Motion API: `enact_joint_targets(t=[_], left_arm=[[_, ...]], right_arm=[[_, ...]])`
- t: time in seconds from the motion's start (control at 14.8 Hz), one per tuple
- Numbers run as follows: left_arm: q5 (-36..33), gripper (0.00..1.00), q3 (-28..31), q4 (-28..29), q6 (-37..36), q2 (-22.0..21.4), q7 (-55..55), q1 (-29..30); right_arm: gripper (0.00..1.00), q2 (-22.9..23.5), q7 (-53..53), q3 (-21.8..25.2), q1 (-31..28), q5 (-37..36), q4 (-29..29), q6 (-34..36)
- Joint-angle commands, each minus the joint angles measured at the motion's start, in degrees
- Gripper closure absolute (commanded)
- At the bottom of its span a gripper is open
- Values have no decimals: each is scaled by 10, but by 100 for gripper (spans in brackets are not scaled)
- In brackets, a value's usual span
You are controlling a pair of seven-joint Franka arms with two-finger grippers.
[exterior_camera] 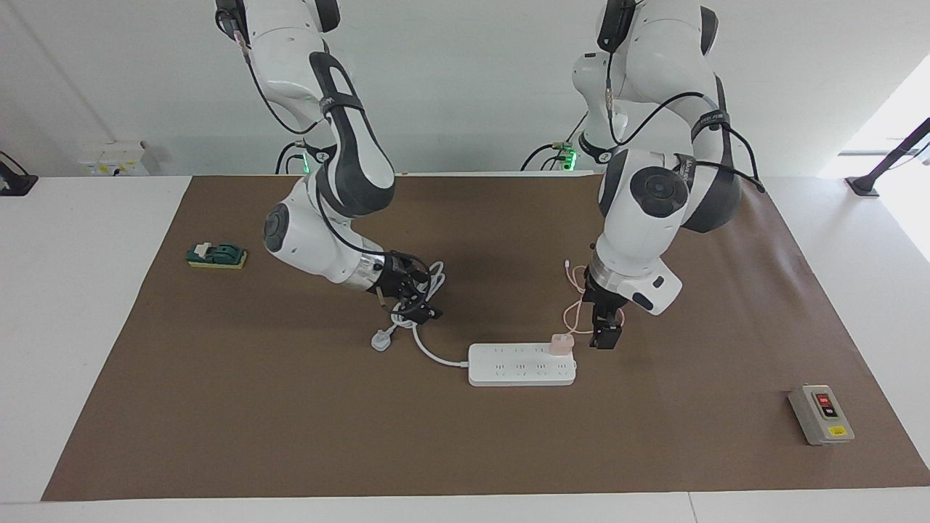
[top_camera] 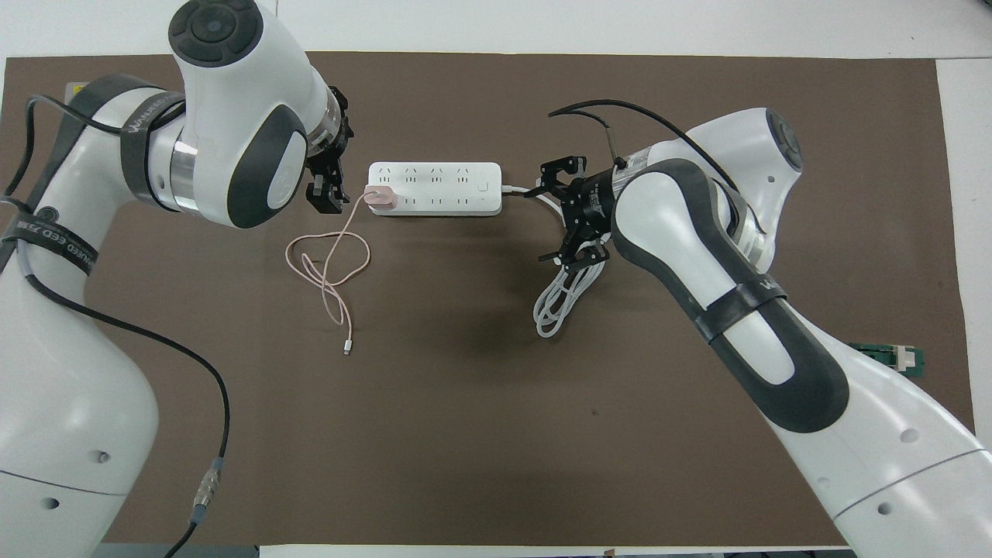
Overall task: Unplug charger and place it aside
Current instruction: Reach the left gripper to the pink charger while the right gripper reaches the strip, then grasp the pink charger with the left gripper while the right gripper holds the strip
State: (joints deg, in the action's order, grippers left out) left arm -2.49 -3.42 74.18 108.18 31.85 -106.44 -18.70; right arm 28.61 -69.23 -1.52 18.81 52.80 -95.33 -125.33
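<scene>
The charger [exterior_camera: 561, 343] sits plugged into the power strip [exterior_camera: 522, 365], in a socket at the strip's end toward the left arm's side of the table, on the row nearer the robots; its thin pink cable [top_camera: 329, 267] loops over the brown mat [exterior_camera: 290, 421] from that end of the strip toward the robots. The left gripper [exterior_camera: 606, 338] hangs low just beside the charger, off that same end of the strip, not touching it, and I cannot tell how wide its claw stands. The right gripper [top_camera: 559, 211] is off the strip's other end, over the strip's thick white cord [top_camera: 563, 298], with its claw spread wide and holding nothing. A grey switch box [exterior_camera: 821, 414] and a small green device [exterior_camera: 216, 255] lie well apart from the strip, near the mat's two ends
</scene>
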Motion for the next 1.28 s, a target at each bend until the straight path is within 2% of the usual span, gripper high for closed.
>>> enact_joint_targets(t=[0.0,0.13,0.34,0.47,0.67,1.21], left_arm=[[-24,0,11,-36,-2,33,-9,-4],[-36,0,12,-35,5,51,-9,-5],[-37,0,12,-32,12,60,-10,-6],[-37,0,12,-24,12,61,-12,-8],[-35,0,11,-19,12,61,-30,-20],[-29,0,10,5,20,59,-47,-39]], right_arm=[[0,40,-15,1,-4,91,42,-4],[0,63,-13,1,-10,113,58,9],[0,150,-16,1,-2,116,154,11],[0,190,-17,1,-7,113,213,45],[0,224,-17,2,-4,112,253,51],[0,244,8,5,-2,100,262,47]])
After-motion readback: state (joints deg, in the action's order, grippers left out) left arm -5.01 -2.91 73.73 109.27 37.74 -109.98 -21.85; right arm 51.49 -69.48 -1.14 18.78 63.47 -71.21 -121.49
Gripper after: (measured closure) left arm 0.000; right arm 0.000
